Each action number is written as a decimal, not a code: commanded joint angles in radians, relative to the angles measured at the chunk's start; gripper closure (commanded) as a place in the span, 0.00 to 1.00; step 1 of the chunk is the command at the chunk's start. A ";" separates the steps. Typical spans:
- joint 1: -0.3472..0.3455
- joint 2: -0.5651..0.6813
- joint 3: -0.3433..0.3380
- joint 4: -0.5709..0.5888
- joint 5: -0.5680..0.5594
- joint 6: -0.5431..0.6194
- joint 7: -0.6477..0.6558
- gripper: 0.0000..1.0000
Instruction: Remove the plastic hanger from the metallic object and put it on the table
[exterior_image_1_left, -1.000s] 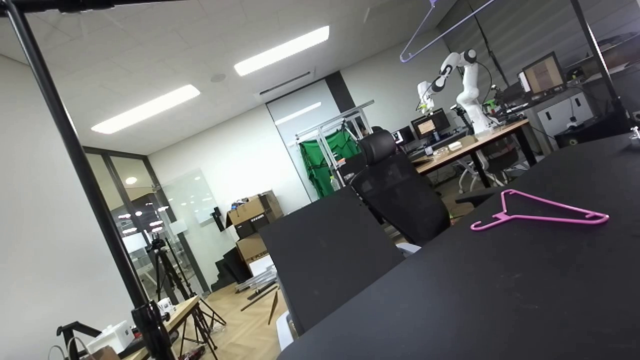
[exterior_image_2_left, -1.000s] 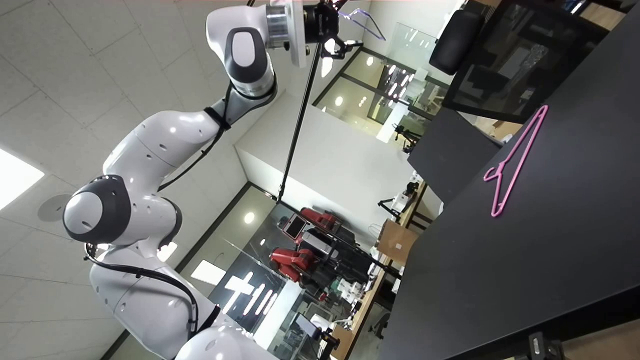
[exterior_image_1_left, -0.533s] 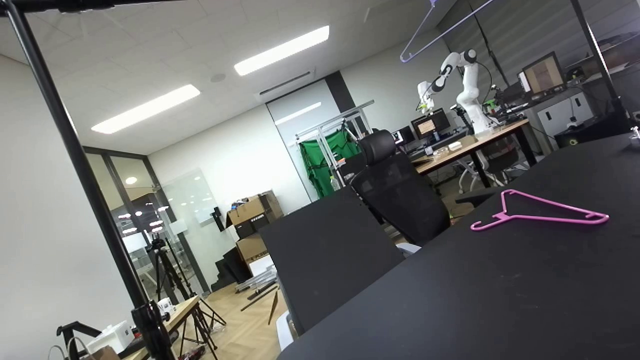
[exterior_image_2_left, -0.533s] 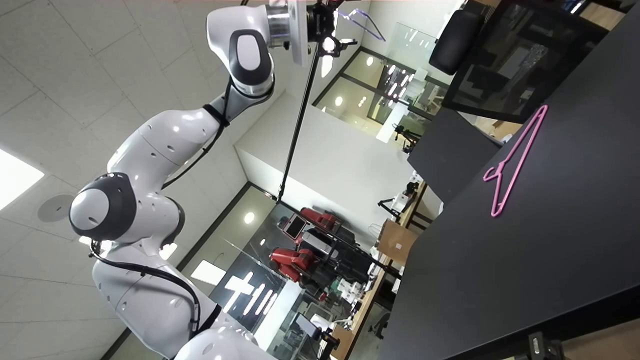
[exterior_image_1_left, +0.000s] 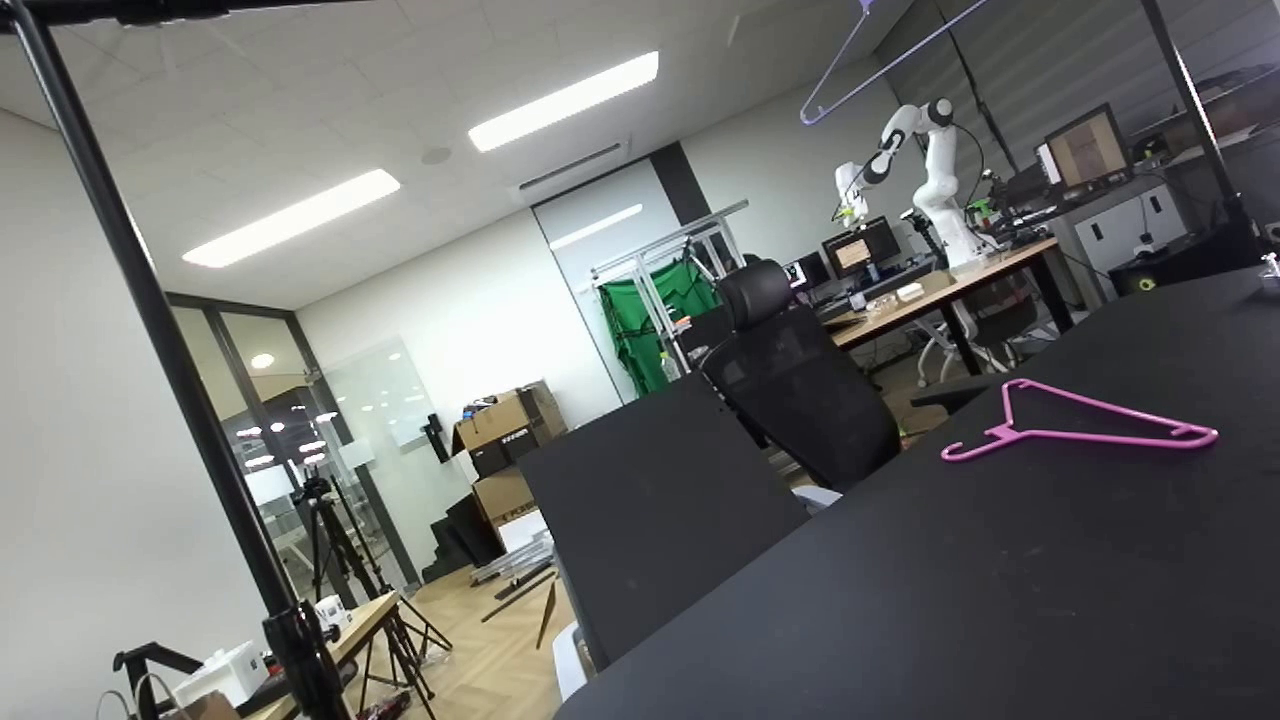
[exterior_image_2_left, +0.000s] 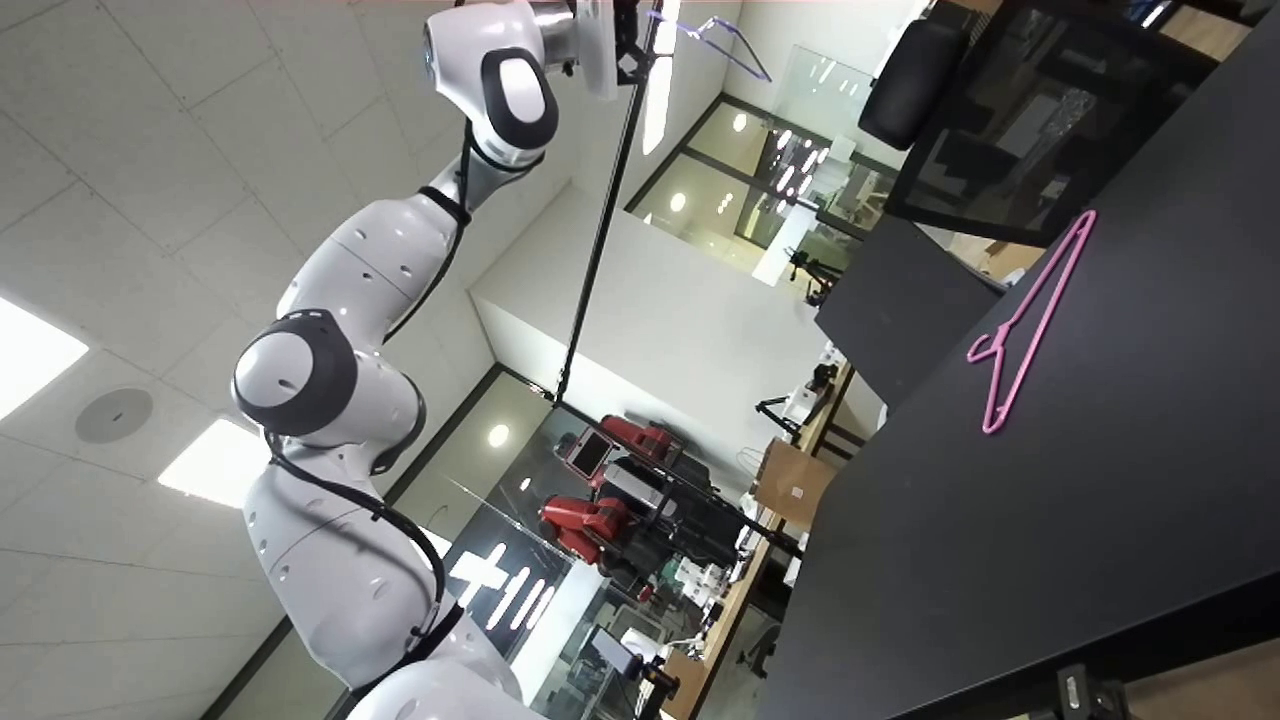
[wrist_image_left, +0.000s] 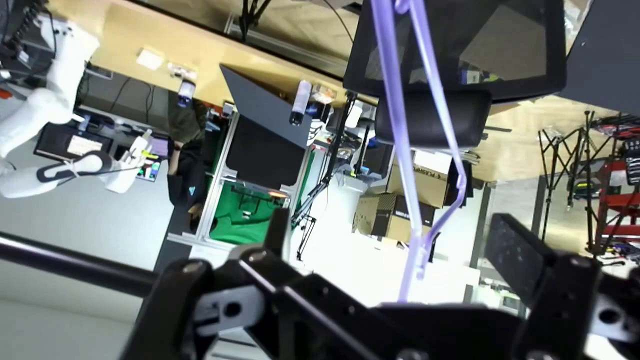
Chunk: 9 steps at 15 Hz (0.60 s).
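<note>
Office space, tilted in both exterior views; black table (exterior_image_1_left: 900, 600) across the lower right of the frame, a desk chair (exterior_image_1_left: 810, 390) beyond its edge. Target, the lavender hanger (exterior_image_1_left: 900, 60), is cut off by the top edge, upper right, its body suspended well above the table. What bears it is hidden; presumably a top rail of the black rack (exterior_image_1_left: 150, 300), whose pole runs down the left of the frame.

Hand (wrist_image_left: 395, 242): fingers (wrist_image_left: 276, 230) spread wide, lower left and lower right of the wrist view; the hanger's neck shows in the gap, space on both sides, nothing clasped. Hook end passes out of sight behind the hand; depth uncertain.

Likely reason for the pose: straddling the neck, so squeezing would catch the narrow part near the hook and a lift could free it. A grip on a lower arm might let it swivel.

Pink hanger (exterior_image_1_left: 1110, 438) lies flat on the table, right of frame, hook toward frame left. Judged not the target: nothing to unhook. Unhooking and laying down both remain to do.
</note>
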 joint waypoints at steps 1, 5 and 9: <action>-0.065 0.160 0.084 0.245 0.033 -0.011 -0.030 0.00; -0.125 0.275 0.180 0.430 0.029 -0.129 -0.008 0.00; -0.182 0.377 0.260 0.608 0.064 -0.302 -0.001 0.00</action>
